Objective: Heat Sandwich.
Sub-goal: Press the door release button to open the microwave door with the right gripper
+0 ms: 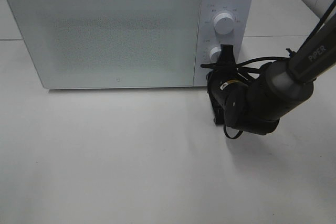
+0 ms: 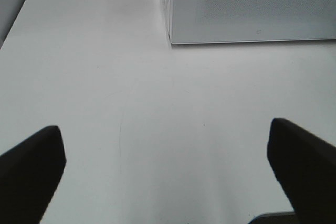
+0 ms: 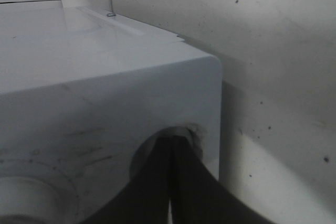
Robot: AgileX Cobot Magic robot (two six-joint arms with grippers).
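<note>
Our right gripper (image 1: 227, 52), closed, touches the lower knob (image 1: 214, 53) of two on one microwave (image 1: 105, 35); our left gripper (image 2: 164, 127) stands wide.

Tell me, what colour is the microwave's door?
The microwave door is white with a fine grey dotted mesh, clearest in the exterior high view.

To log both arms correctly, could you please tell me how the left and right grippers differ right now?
The left gripper has its jaws wide open; the right gripper has them shut. The left gripper hangs over the table in front of the microwave, touching nothing; the right gripper has its tips at the microwave's lower knob. Both have dark jaws, and neither holds anything.
</note>
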